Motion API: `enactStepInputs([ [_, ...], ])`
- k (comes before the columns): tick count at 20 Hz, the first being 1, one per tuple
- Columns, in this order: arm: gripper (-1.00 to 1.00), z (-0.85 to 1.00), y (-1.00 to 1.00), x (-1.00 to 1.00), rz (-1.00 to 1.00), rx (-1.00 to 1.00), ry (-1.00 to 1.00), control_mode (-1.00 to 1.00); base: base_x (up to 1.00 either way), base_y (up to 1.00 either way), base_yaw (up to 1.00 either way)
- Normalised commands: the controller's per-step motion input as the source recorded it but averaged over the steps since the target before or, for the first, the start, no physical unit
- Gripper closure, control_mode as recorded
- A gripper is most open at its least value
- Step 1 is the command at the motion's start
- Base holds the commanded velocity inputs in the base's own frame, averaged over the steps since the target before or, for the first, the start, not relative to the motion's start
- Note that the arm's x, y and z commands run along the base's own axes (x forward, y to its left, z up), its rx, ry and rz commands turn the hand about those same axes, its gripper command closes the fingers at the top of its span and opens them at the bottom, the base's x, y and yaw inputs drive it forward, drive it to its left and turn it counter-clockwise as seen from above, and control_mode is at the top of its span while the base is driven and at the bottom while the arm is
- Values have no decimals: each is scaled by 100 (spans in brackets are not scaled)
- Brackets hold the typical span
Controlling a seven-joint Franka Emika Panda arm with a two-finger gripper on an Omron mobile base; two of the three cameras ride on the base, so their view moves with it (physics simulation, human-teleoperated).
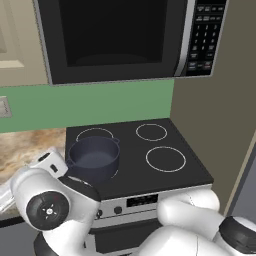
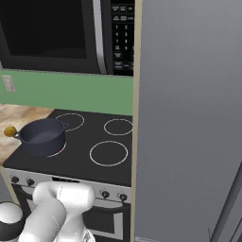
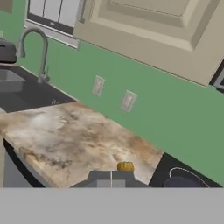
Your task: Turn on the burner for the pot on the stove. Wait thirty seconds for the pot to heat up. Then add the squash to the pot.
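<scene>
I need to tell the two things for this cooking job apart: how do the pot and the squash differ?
Size: the pot is far bigger than the squash.
Colour: the pot is dark blue-grey; the squash is yellow-olive.
Place: the pot stands on the black stove, over a front white ring; the squash lies on the marbled counter beside the stove.
Shape: the pot is an open vessel with loop handles; the squash is a solid lump.
Shared: both look roundish.

Microwave point(image 1: 120, 37) overhangs stove point(image 1: 195, 170), limits headroom. Tall panel point(image 2: 189, 118) walls right side. Counter point(image 3: 65, 140) bare left of pot point(image 1: 94, 159); squash point(image 3: 125, 166) there.
</scene>
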Motion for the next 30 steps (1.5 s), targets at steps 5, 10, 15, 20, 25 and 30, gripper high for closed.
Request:
enactStepInputs([
  [5,100,0,25,0,-8,0,13,-100,0,0,0],
  [10,100,-2,28,0,-12,0,7,-100,0,0,0],
  [15,-100,-43,37,4,-15,1,0,-100,0,0,0],
  [20,-100,-10,10,4,-15,3,-4,-100,0,0,0],
  [25,-100,0,1,1,-12,8,0,-100,0,0,0],
  [30,-100,1,0,1,-2,19,0,-100,0,0,0],
])
